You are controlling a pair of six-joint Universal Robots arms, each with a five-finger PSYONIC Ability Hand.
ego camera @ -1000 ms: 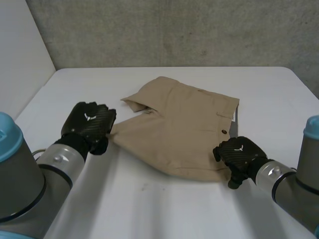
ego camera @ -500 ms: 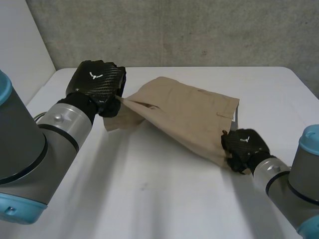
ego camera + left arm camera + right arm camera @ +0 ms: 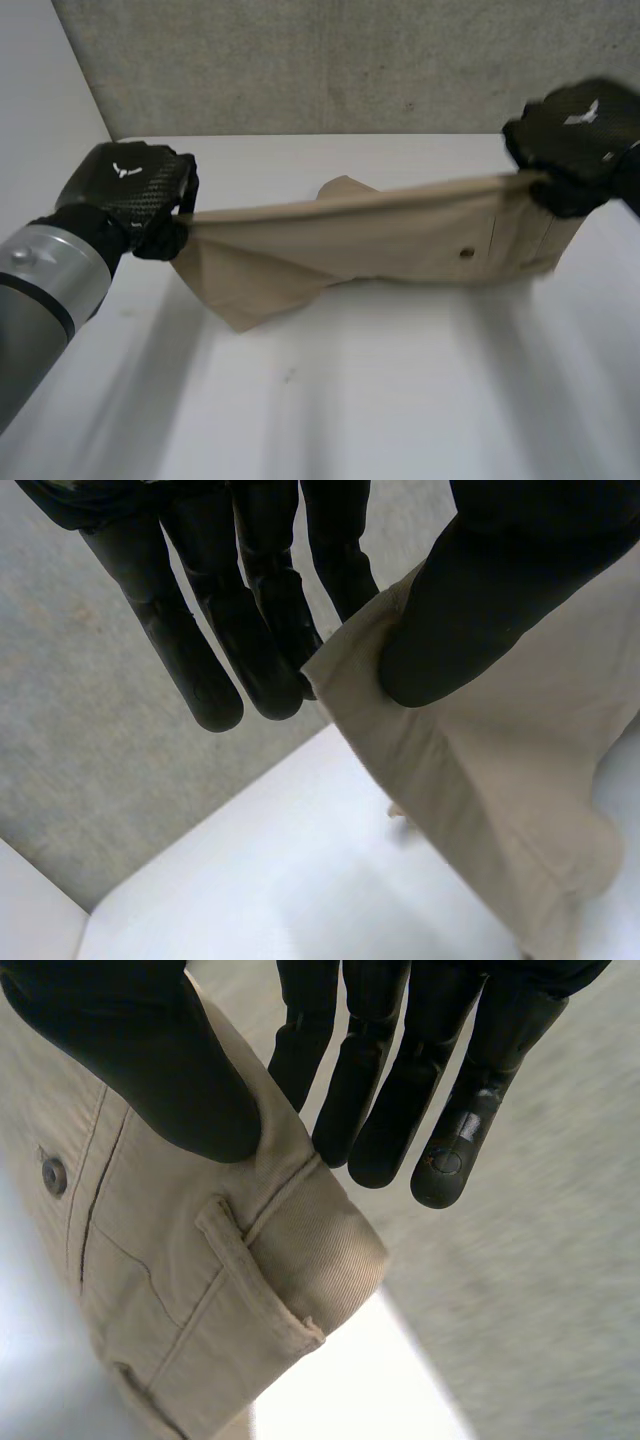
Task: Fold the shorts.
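Note:
The tan shorts (image 3: 370,245) hang stretched above the white table (image 3: 330,400) between my two hands. My left hand (image 3: 130,195) pinches the leg-end edge of the shorts (image 3: 480,780) between thumb and fingers (image 3: 260,630). My right hand (image 3: 575,140) is raised high and pinches the waistband corner of the shorts (image 3: 200,1260), with a belt loop and a button showing below its thumb (image 3: 150,1050). The lower part of the cloth sags toward the table at the left.
A grey concrete wall (image 3: 330,60) rises behind the table's far edge. A white panel (image 3: 40,90) stands at the left side.
Both hands have lifted the shorts off the table and pulled them taut. My right hand closed on the waistband and rose far up and back; my left hand moved left.

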